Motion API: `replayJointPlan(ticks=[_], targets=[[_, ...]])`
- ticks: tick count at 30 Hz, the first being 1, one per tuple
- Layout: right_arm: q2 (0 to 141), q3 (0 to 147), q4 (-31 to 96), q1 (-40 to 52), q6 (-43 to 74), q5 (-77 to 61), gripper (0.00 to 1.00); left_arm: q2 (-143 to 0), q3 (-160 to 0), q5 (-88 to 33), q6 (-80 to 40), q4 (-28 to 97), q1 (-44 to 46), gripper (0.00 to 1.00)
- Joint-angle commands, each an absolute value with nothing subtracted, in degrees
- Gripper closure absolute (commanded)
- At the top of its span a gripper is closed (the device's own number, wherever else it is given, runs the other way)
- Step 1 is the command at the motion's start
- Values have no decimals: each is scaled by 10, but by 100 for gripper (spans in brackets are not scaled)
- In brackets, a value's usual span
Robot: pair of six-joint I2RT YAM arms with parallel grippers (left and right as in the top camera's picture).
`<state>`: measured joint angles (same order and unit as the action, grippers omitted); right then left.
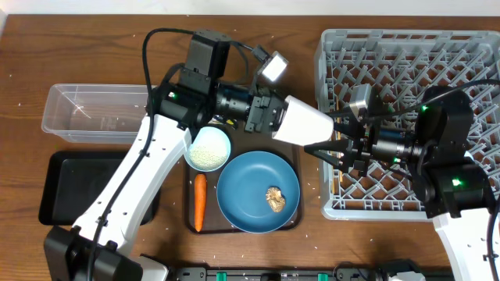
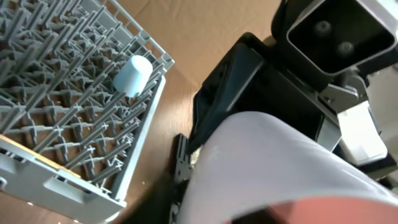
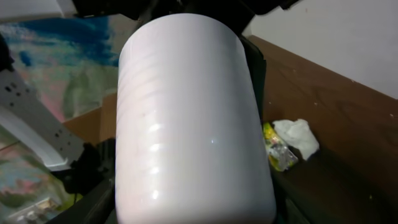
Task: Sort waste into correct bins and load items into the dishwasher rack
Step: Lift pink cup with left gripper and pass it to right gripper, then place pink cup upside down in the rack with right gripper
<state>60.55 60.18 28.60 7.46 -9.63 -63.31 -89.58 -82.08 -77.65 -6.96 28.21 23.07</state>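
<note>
**Right gripper** (image 1: 330, 137): fingers set on either side of the right end of the pale-pink cup (image 1: 306, 121), against its wall as far as the overhead view shows.

**Left gripper** (image 1: 281, 119): at the cup's left end; whether its fingers press or stand clear of the cup cannot be told (the cup covers part of both wrist views).

**Pale-pink cup:** lying on its side in the air between the two grippers, over the far right corner of the dark-brown serving tray (image 1: 244, 144).

**On that tray:**
- White bowl (image 1: 208, 148) with rice, far left.
- Carrot (image 1: 199, 201), near left.
- Blue plate (image 1: 258, 191), right of the carrot, with a brown lump (image 1: 275, 199) on it.

**Dishwasher rack** (image 1: 406, 47): right of the tray. A light-blue cup (image 2: 132, 76) sits among its pegs near one edge.

**Bins:** clear tub (image 1: 94, 113), far left; black tray (image 1: 62, 187) nearer.

**Waste on the table:** white tissue (image 3: 298, 137) touching the yellow-green packet (image 3: 277, 150).
</note>
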Motion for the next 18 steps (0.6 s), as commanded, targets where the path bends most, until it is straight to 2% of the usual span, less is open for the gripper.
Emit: replayJointPlan(ticks=[1,4,6,12,18], targets=[[576,602,290,81,-58,-559,55,-882,-824,-773,-63,273,232,55],[558,602,316,70,-24,-473,55,-882,-824,-769,-63,265,230,43],[548,602,345,57,-6,-423,54,-882,-824,-769,-63,260,227,39],[533,602,452,-20,105,-281,55,-882,-824,-769,-63,260,222,38],[534,603,521,-160,177,-194,56,-882,-824,-769,-63,261,222,38]])
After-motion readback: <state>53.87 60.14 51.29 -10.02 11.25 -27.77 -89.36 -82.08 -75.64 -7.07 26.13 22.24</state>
